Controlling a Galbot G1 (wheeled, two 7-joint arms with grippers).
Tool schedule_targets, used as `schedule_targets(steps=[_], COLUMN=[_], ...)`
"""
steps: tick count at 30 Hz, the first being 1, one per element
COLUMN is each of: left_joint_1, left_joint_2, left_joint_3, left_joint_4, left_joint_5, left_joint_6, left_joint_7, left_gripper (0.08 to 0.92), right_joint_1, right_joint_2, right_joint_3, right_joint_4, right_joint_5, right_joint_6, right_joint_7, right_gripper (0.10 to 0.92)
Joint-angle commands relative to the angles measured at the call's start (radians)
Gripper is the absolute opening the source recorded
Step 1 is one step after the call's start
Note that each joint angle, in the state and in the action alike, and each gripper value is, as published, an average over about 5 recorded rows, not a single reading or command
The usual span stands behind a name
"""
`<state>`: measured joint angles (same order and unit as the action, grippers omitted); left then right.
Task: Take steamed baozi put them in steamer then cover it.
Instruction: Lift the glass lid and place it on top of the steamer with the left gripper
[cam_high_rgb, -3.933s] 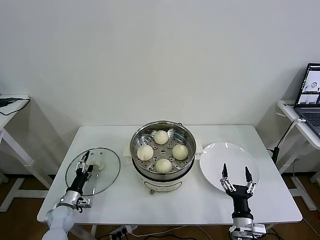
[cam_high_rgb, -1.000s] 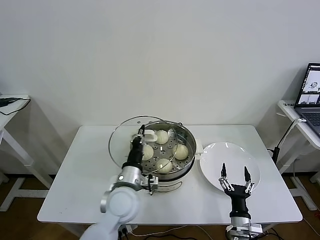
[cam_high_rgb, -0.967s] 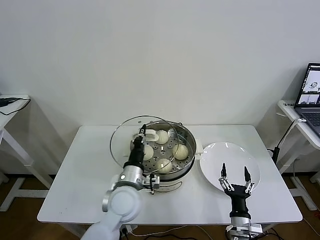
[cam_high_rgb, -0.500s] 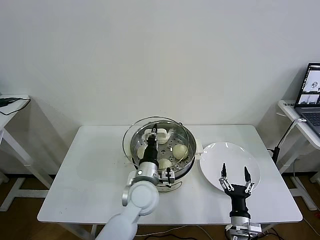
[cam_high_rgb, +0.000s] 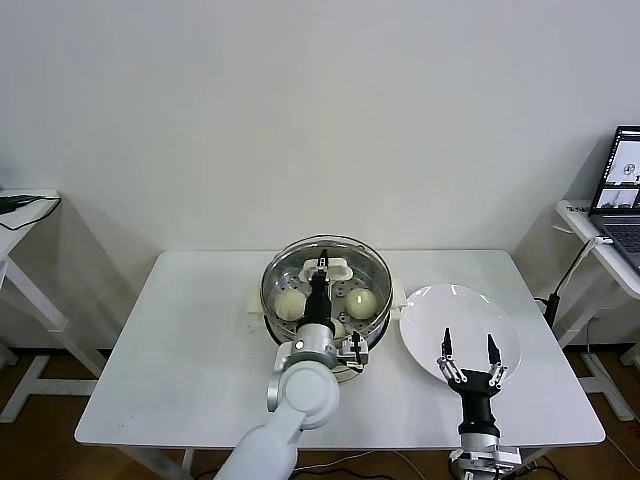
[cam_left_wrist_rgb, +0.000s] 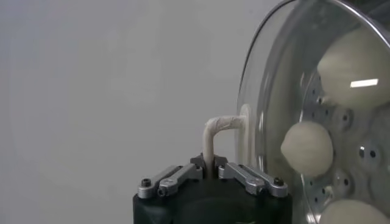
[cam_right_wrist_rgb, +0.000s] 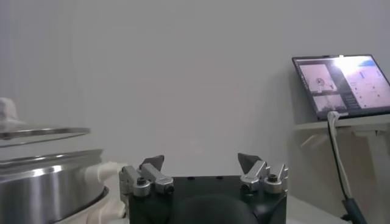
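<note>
Where left hand (cam_high_rgb: 320, 268) grips cover (cam_high_rgb: 300, 255), baozi (cam_high_rgb: 290, 305) half hidden.

Bright, even room light; glare streaks the cover (cam_left_wrist_rgb: 286, 91); soft shadows.

The left gripper (cam_high_rgb: 320, 268) reaches forward from mid-desk, clamped tight; the right gripper (cam_high_rgb: 467, 350) waits near the desk's front right edge, spread wide.

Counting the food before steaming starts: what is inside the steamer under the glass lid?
Through the cover, two baozi show clearly in the steamer; the left gripper, shut on its handle, hides the rest.
</note>
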<state>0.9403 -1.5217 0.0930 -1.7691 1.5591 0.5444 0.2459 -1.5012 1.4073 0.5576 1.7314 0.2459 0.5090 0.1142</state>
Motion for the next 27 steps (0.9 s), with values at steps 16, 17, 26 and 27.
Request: schedule_targets(steps=[16, 17, 26, 27], left_joint_1=[0.006, 0.007, 0.011, 0.012], left_joint_2=[-0.032, -0.032, -0.028, -0.027], left_joint_3=[-0.002, -0.003, -0.010, -0.011], left_joint_4=[0.055, 0.056, 0.062, 0.062], left_joint_5=[0.035, 0.036, 0.039, 0.039], left_joint_6=[-0.011, -0.012, -0.018, -0.019], left_joint_7=[-0.026, -0.027, -0.030, -0.029], left_gripper=[0.190, 0.190, 0.190, 0.190], right_joint_1=[0.003, 0.003, 0.001, 0.001], right_joint_2=[0.002, 0.002, 0.003, 0.002], right_joint_3=[-0.004, -0.004, -0.010, -0.010], right_joint_4=[-0.007, -0.007, -0.009, -0.009], right_joint_5=[-0.007, -0.007, -0.014, -0.014], right_joint_6=[0.005, 0.006, 0.009, 0.009], right_joint_7=[-0.002, -0.002, -0.003, -0.003], right_gripper=[0.823, 0.823, 0.823, 0.823])
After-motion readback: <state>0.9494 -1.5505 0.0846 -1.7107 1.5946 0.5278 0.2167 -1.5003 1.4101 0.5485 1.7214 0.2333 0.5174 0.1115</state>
